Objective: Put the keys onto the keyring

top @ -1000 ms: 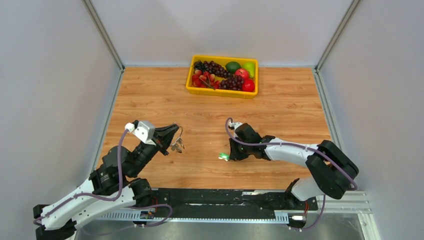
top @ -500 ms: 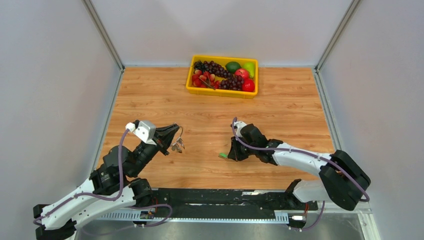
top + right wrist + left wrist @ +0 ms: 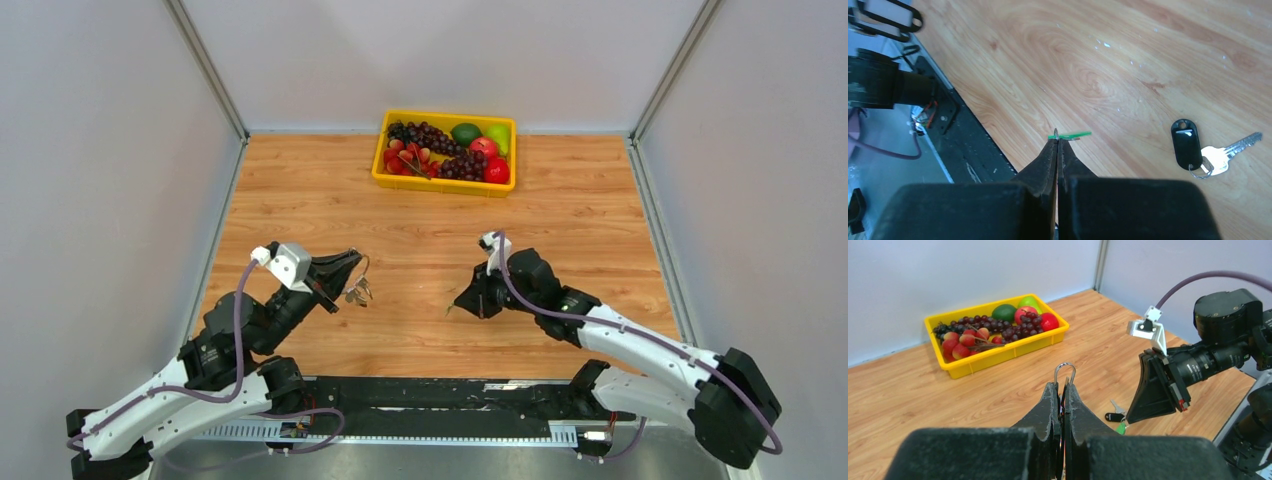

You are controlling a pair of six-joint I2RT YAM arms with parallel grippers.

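1. Left gripper (image 3: 1062,386): clenched on the keyring (image 3: 1065,364), over the near-left part of the table (image 3: 300,190). Only a short loop stands clear of the fingertips, and keys (image 3: 356,293) hang below it.
   - Risk: pressure on the loop may drive the ring back into the grip or twist it.
   - Risk: the hanging keys may swing into the approach path.

2. Right gripper (image 3: 1057,141): clenched on the green key (image 3: 1075,134), above the near half of the table and about midway between its left and right edges. The grip is at the extreme fingertips, on a thin part of the key.
   - Risk: contact with the ring may pivot the key or pull it free.
   - Risk: a dropped key could slide off the near edge.

3. A black key (image 3: 1184,142) lies on the table near the right gripper, not threaded.
   - Risk: a low pass may knock it aside.
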